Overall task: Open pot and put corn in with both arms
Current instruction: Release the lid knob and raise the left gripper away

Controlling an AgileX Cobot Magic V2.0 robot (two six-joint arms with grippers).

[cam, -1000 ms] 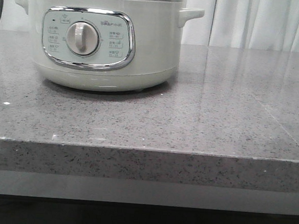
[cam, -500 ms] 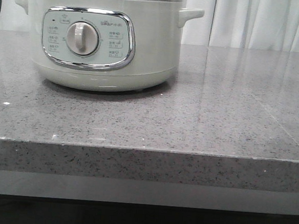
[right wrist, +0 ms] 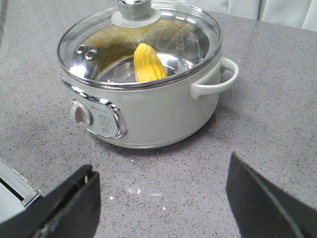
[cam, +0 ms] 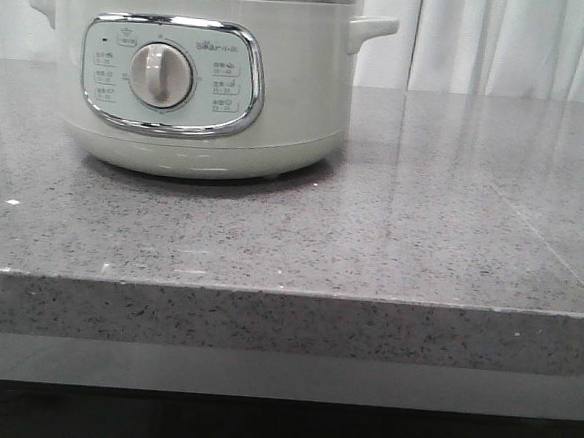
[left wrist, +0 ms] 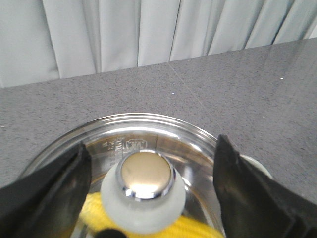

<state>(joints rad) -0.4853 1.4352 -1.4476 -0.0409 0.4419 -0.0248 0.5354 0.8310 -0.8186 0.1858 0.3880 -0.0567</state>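
With the bright yellow corn cob (right wrist: 148,63) already inside the pale green-white electric pot (right wrist: 148,111) under its glass lid (right wrist: 188,37), both spread-open grippers, left (left wrist: 148,198) straddling the knob (left wrist: 144,191) and right (right wrist: 161,208) hanging nearby, seemingly need only withdraw.

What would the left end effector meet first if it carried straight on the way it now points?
Most likely the lid knob, which sits between the open fingers of the left end effector, on the glass lid over the corn. Depth is unclear.
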